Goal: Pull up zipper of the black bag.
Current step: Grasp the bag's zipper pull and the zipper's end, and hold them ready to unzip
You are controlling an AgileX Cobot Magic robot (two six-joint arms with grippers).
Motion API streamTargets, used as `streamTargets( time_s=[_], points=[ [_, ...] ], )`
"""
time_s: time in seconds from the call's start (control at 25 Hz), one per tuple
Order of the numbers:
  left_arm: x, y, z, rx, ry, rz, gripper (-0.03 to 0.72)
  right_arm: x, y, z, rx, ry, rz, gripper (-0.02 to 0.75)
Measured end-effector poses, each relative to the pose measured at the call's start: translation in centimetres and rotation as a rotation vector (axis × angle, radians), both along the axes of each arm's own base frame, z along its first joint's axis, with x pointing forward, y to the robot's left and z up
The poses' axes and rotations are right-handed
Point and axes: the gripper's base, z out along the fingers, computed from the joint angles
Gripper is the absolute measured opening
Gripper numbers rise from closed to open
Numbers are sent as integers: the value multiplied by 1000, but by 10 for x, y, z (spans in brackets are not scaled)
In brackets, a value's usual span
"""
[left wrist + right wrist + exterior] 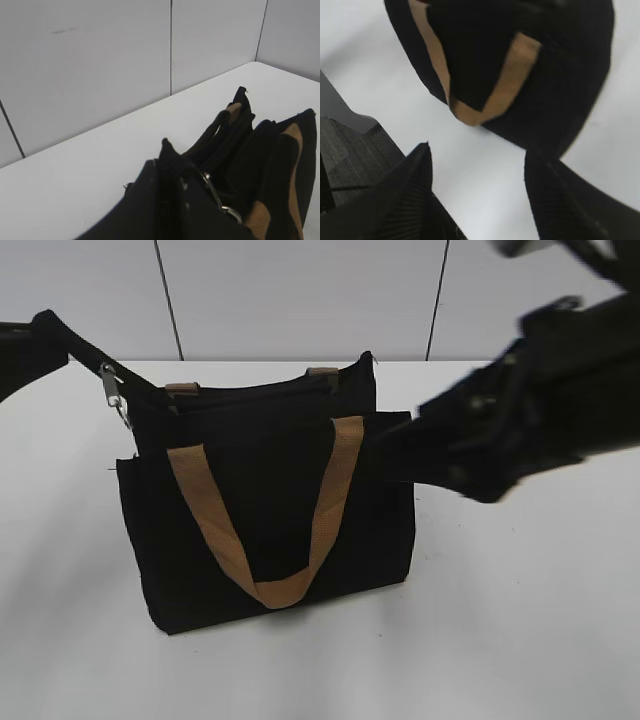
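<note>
Rectangular black fabric bag [270, 530] with tan webbing handles stands mid-frame on the white table [520, 620].
Its black zipper with silver pull tab [113, 392] sits upper left, where the left gripper [85, 358] meets it, grip indiscernible. The right gripper [477, 200], jaws spread and empty, hovers at the bag's right.

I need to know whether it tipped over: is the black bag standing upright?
Upright: the black bag stands on its base on the table, front handle hanging down.
</note>
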Motion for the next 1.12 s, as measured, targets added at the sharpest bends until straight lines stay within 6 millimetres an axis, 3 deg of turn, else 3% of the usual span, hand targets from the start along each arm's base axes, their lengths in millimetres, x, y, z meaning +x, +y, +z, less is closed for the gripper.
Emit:
streamTargets(
  time_s=[0.24, 0.52, 0.8, 1.12],
  points=[
    [0, 0, 0, 0, 0, 0, 29, 40, 76, -22, -13, -33, 74, 454],
    [0, 0, 0, 0, 0, 0, 29, 67, 132, -44, -31, -41, 121, 454],
    [0, 0, 0, 0, 0, 1, 29, 64, 164, -62, -44, -80, 168, 453],
    [0, 0, 0, 1, 0, 2, 29, 68, 177, -50, 18, -185, 130, 406]
  ],
)
